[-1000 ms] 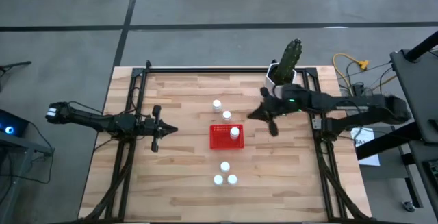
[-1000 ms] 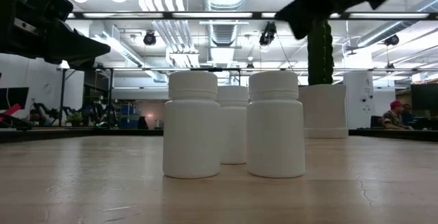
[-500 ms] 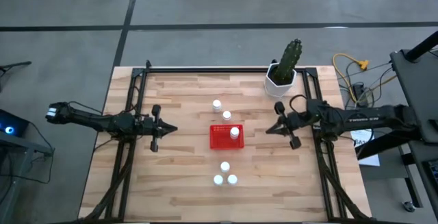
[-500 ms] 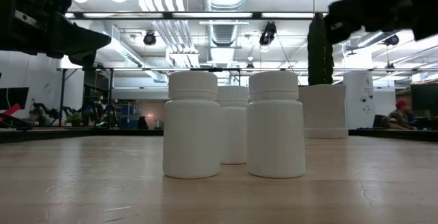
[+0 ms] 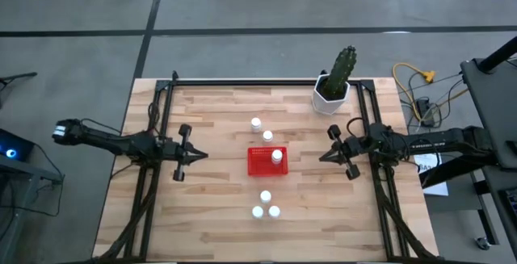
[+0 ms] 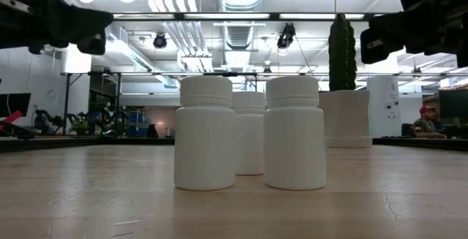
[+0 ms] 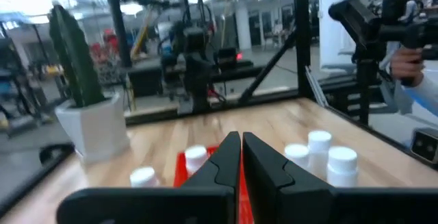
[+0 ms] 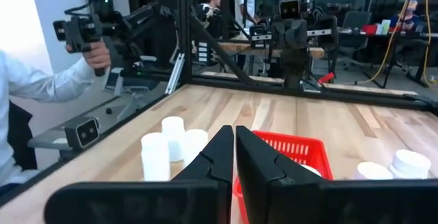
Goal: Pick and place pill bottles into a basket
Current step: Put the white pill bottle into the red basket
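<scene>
The red basket (image 5: 266,161) sat near the middle of the wooden surface (image 5: 218,215). One bottle (image 5: 277,157) stood inside it, at the corner nearer the right arm and the cactus side. Two more bottles (image 5: 256,123) stood on the bare wood just beyond the basket, toward the far edge, one of them almost at the basket's wall. Three bottles (image 5: 266,196) clustered together on the near side, a little apart from the basket; in the low view they filled the foreground, upright with caps on.

The left end effector (image 5: 194,155) hung above the surface on the left, pointing at the basket, fingers pressed together and holding nothing. In its wrist view the closed fingers (image 7: 229,157) lined up with the basket and bottles ahead.

The right end effector (image 5: 324,156) faced it from the other side, also closed tight and empty, clear of the basket. A cactus in a white pot (image 5: 331,96) stood at the far right corner. A person's hand (image 8: 98,54) held a device beyond the surface edge.
</scene>
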Tool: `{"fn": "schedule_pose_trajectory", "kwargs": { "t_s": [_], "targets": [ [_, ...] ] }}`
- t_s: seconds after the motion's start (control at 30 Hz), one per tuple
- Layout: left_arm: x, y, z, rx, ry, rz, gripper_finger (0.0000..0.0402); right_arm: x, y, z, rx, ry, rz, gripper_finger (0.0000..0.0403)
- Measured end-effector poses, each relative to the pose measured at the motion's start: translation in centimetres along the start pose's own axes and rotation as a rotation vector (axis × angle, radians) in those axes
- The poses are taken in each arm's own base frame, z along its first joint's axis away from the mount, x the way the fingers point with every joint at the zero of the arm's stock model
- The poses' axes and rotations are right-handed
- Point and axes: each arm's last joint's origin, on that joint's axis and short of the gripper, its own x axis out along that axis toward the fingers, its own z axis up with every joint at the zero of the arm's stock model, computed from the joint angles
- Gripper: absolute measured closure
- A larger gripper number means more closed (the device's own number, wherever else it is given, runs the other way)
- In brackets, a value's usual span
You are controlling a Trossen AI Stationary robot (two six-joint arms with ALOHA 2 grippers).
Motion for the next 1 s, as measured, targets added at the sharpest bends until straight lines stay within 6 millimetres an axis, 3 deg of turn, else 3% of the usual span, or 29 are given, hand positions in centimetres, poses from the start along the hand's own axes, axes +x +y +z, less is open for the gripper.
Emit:
{"fn": "schedule_pose_trajectory", "kwargs": {
  "t_s": [0.4, 0.73, 0.87, 1.0],
  "targets": [
    [0.7, 0.1, -0.6, 0.011, 0.055, 0.055, 0.0387, 0.0, 0.0, 0.0, 0.021, 0.001, 0.0, 0.0394],
    [1.5, 1.1, -0.6, -0.023, 0.091, 0.167, 0.024, 0.0, 0.0, 0.0, 0.061, 0.003, 0.0, 0.0394],
    [2.7, 2.1, 0.7, -0.016, 0.125, 0.219, 0.0189, 0.0, 0.0, 0.0, 0.062, 0.003, 0.0, 0.0394],
    [4.3, 3.4, 2.5, -0.011, 0.251, 0.263, 0.0165, 0.0, 0.0, 0.0, 0.064, 0.004, 0.0, 0.0394]
  ]
}}
